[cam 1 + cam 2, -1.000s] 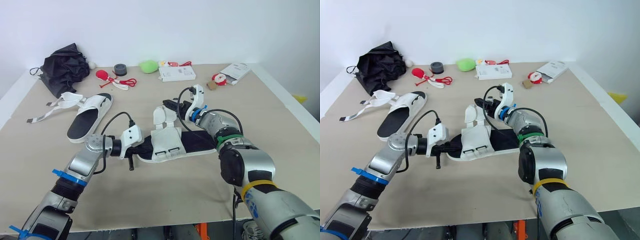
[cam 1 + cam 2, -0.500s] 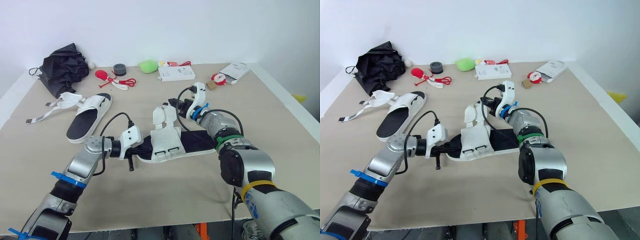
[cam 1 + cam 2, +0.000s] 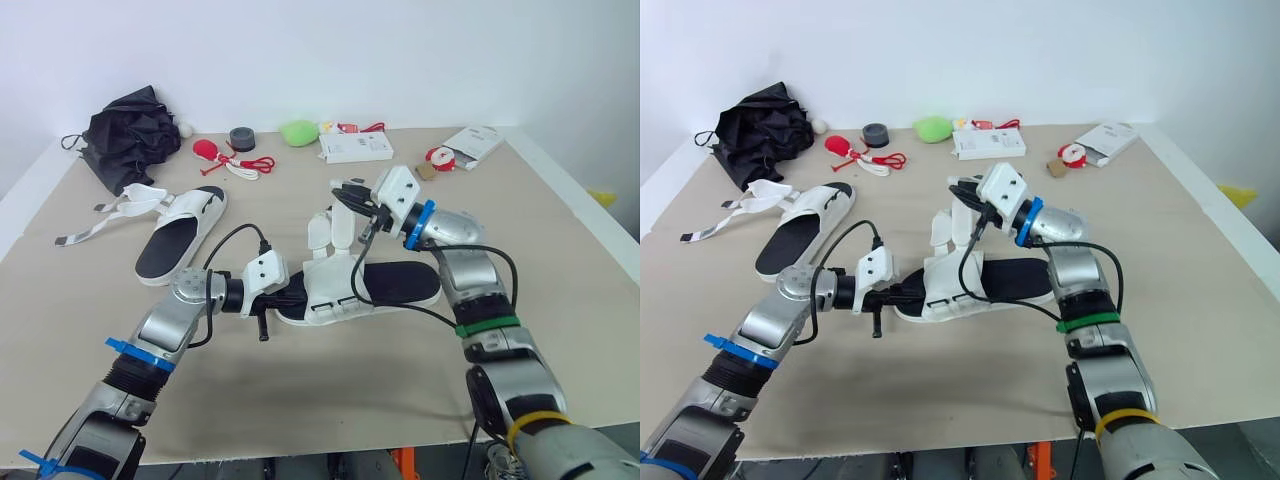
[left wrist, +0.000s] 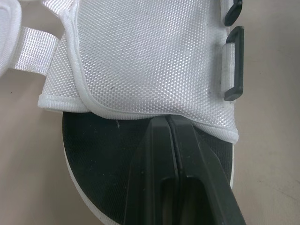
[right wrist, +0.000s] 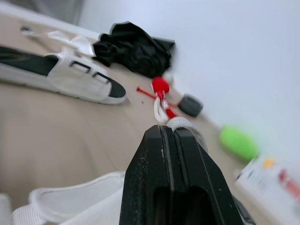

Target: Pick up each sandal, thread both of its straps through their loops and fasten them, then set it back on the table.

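left claw (image 3: 293,296) at sandal's (image 3: 396,284) upper edge

No text, label, brand or number can be read. Dark print is seen on the white box (image 3: 354,147) at the far side of the table (image 3: 570,250), and some marking on the open packet (image 3: 472,141) near its far right corner, but both are too small to be made out.
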